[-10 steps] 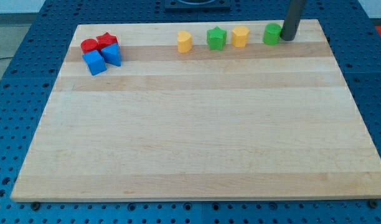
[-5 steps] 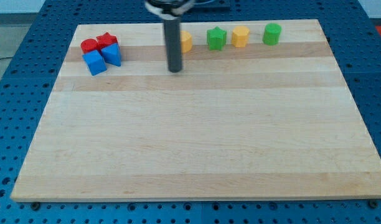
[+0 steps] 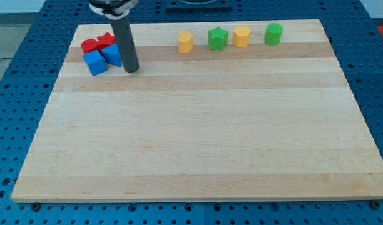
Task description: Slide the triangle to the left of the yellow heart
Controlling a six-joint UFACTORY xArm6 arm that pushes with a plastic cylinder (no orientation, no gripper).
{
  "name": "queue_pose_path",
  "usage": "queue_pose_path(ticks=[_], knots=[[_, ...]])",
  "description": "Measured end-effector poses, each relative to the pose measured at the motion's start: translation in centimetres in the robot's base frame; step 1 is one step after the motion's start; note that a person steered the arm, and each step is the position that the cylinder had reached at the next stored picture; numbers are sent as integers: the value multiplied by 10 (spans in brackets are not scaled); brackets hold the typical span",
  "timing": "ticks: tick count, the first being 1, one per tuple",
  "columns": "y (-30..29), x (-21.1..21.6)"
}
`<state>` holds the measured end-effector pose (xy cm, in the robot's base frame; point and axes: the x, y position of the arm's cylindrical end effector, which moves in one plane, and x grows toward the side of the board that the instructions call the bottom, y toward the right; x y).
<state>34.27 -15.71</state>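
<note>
Progress looks nil: the likely triangle, a blue block, sits in the cluster at the board's eleven o'clock, touching a red block and the other blue block. My tip, a bare rod grasping nothing, stands just beside it at its four o'clock. You have the whole slide toward three o'clock left; the nearer yellow block may be the heart

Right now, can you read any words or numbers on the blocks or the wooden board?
None: no word, number, label or sign shows anywhere in the camera view.
The wooden board is plain.
The coloured blocks, like the yellow heart and the green star, have bare faces.
My tip, just right of the blue blocks, carries no marking.
</note>
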Motion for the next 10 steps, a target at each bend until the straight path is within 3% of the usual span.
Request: queue_pose_path(ticks=[2, 4, 6, 8, 10], knots=[[-48, 0], [-48, -26], [-6, -42], [-8, -42], [-35, -87]])
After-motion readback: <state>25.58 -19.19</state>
